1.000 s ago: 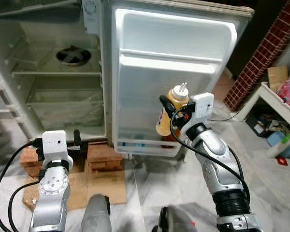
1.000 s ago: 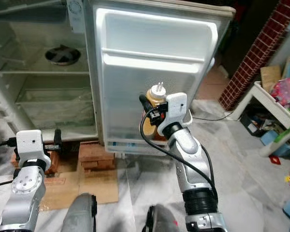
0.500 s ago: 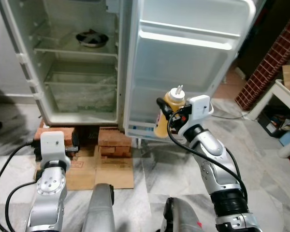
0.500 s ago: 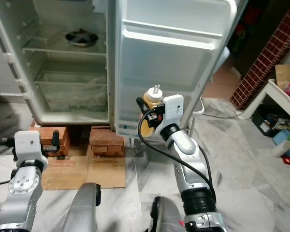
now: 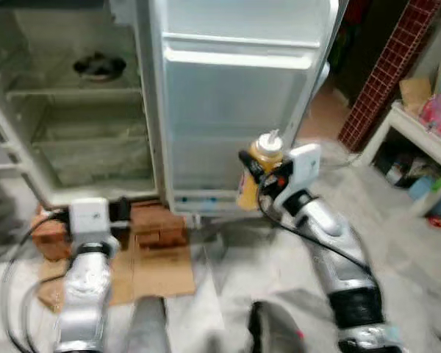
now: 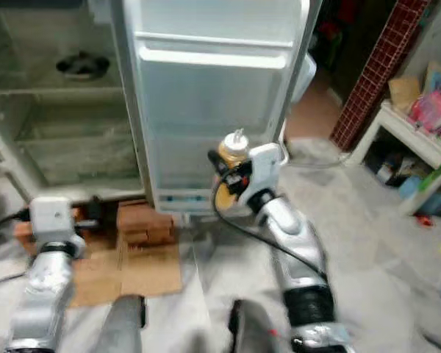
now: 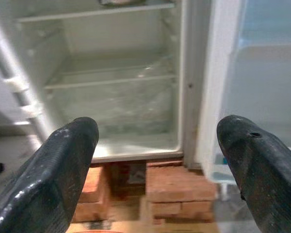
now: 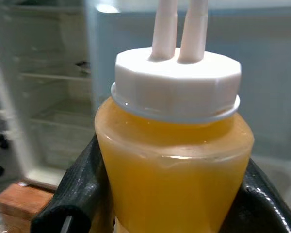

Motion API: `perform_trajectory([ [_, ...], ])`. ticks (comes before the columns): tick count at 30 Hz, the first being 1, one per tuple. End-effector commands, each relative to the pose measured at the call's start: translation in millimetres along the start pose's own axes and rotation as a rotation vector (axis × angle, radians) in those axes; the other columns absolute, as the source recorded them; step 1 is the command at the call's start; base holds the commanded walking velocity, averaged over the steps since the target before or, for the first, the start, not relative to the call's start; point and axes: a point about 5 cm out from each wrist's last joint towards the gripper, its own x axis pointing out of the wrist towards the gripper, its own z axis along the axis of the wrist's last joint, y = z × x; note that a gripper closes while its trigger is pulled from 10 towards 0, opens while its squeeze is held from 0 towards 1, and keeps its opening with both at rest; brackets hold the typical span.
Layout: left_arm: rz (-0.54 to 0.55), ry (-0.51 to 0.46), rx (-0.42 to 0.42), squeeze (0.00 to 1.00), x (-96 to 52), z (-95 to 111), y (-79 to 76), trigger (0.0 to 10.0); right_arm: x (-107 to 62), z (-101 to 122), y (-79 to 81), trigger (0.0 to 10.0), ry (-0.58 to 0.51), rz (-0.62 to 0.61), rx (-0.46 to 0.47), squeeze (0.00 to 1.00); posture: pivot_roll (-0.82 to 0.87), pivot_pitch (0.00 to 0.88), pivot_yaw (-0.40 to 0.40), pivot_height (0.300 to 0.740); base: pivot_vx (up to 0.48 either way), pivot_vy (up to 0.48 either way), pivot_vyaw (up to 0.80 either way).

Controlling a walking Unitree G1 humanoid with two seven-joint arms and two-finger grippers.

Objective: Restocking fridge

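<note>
The right gripper [image 5: 256,170] is clamped around an upright yellow sauce bottle [image 5: 254,170] before the open fridge door [image 5: 228,110], while the left gripper [image 7: 155,160], fingers spread, faces the fridge's shelves [image 7: 106,80].

I am lowering my right arm, forearm angled toward the middle of my view, with my right gripper [image 5: 256,175] at chest height. Its jaws are clamping a bottle [image 8: 172,160] from both sides, keeping it upright. I am holding my left arm low, bent at the elbow, my left gripper [image 7: 157,160] pointing forward with its jaws spread wide apart.
</note>
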Motion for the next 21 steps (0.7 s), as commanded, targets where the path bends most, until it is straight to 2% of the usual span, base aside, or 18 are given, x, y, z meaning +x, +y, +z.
perform_trajectory([
  [1, 0.033, 0.005, 0.007, 0.0, 0.4, 0.1, 8.9, 10.0, 6.3, 9.7, 9.8, 10.0, -0.045, 0.04, -0.012, 0.0, 0.04, 0.0, -0.089, 0.631, 0.469, 0.0, 0.0],
  [7, 0.053, 0.029, -0.024, 0.0, -0.5, -3.1, 11.7, 10.0, 1.3, 5.9, 4.9, 10.0, -0.029, 0.025, -0.019, 0.0, 0.04, 0.0, -0.088, 0.631, 0.315, 0.346, 0.0],
  [13, 0.032, 0.016, 0.007, 0.0, -0.6, -2.5, 10.5, 10.0, 0.7, 4.2, 3.5, 10.0, -0.025, 0.012, -0.027, 0.0, 0.04, 0.0, -0.086, 0.631, 0.122, 0.421, 0.0],
  [16, 0.037, 0.01, -0.014, 0.0, 0.5, -1.0, 10.5, 10.0, 1.5, 4.0, 4.6, 10.0, -0.026, 0.012, -0.027, 0.0, 0.05, 0.0, -0.085, 0.631, 0.176, 0.407, 0.0],
  [21, 0.042, 0.017, 0.0, 0.0, 0.5, -1.5, 10.8, 10.0, 0.5, 2.8, 2.4, 10.0, -0.024, 0.001, -0.033, 0.0, 0.05, 0.0, -0.085, 0.631, 0.0, 0.0, 0.0],
])
